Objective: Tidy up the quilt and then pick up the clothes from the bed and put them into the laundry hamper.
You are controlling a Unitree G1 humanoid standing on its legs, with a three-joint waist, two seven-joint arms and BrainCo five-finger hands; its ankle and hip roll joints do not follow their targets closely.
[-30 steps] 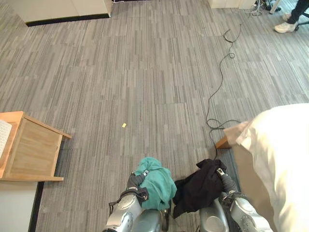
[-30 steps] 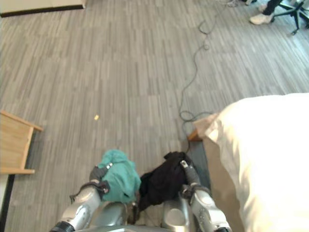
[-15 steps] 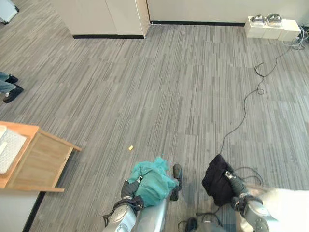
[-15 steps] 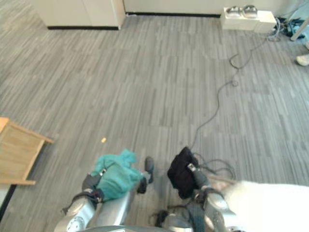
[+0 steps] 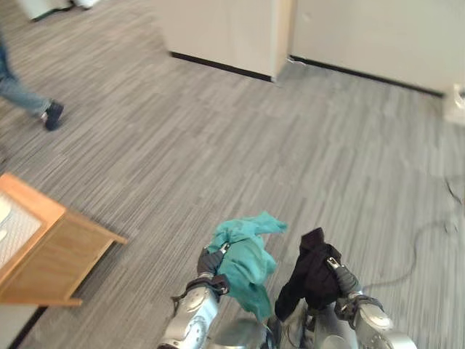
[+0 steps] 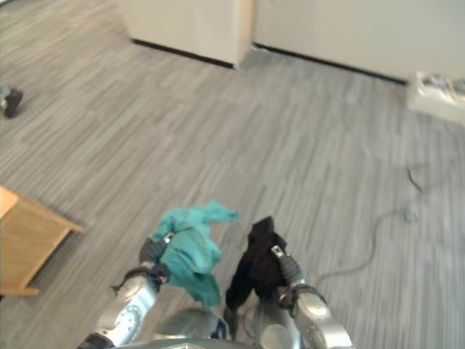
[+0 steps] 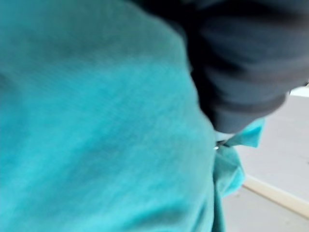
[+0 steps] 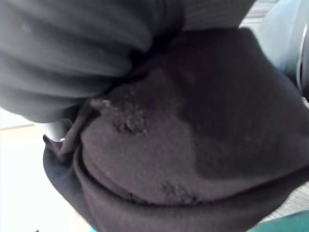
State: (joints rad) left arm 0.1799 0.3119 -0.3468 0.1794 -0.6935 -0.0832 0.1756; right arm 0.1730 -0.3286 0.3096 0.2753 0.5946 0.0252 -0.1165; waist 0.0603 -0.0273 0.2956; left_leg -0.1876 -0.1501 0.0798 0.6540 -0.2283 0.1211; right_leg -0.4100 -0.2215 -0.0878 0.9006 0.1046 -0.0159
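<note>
A teal garment [image 5: 245,256] hangs bunched from my left hand [image 5: 210,262], held low in front of me above the floor; a flap of it sticks out forward. In the left wrist view the teal garment [image 7: 96,125] lies right against the hand's dark cover. A black garment [image 5: 309,270] droops from my right hand [image 5: 340,278], close beside the teal one. In the right wrist view the black garment [image 8: 193,145] is wrapped under the dark cover, with a fingertip [image 8: 59,134] pressed into its folds.
A wooden piece of furniture [image 5: 51,251] stands at the left. A pale cabinet [image 5: 225,33] and a wall run along the back. A person's leg and shoe [image 5: 43,110] are at the far left. A white box [image 6: 439,89] sits at the right.
The camera has swung left: the white bed has left the picture, and the cabinet and a walking person have come in. Both garments stay in my hands; the teal one flaps outward.
</note>
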